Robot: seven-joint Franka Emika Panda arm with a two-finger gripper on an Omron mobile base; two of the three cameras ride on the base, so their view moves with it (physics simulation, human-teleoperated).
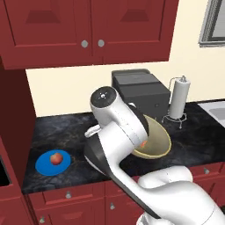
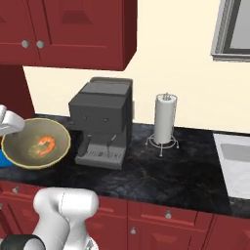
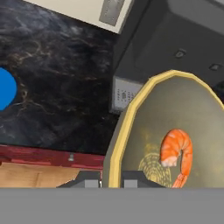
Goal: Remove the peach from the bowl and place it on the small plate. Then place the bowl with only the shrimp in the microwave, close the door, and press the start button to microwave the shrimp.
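Note:
My gripper [image 3: 111,180] is shut on the pale yellow rim of the tan bowl [image 3: 197,109], with one fingertip on each side of the rim. The bowl [image 1: 159,139] hangs tilted above the counter, in front of the coffee machine. Inside it lies the curled orange shrimp [image 3: 177,151], also seen from the right [image 2: 45,144] in the bowl [image 2: 19,146]. The peach [image 1: 56,158] rests on the small blue plate [image 1: 46,167] on the left of the counter; a slice of the plate [image 3: 5,87] shows in the hand view. Only a dark sliver of the microwave shows at the left edge; its door is out of view.
A grey coffee machine [image 1: 140,90] [image 2: 102,122] stands right behind the bowl. A paper towel holder [image 1: 179,97] [image 2: 165,124] is to its right, then a sink [image 2: 237,156]. Red upper cabinets [image 1: 88,26] hang over the black counter [image 1: 66,132].

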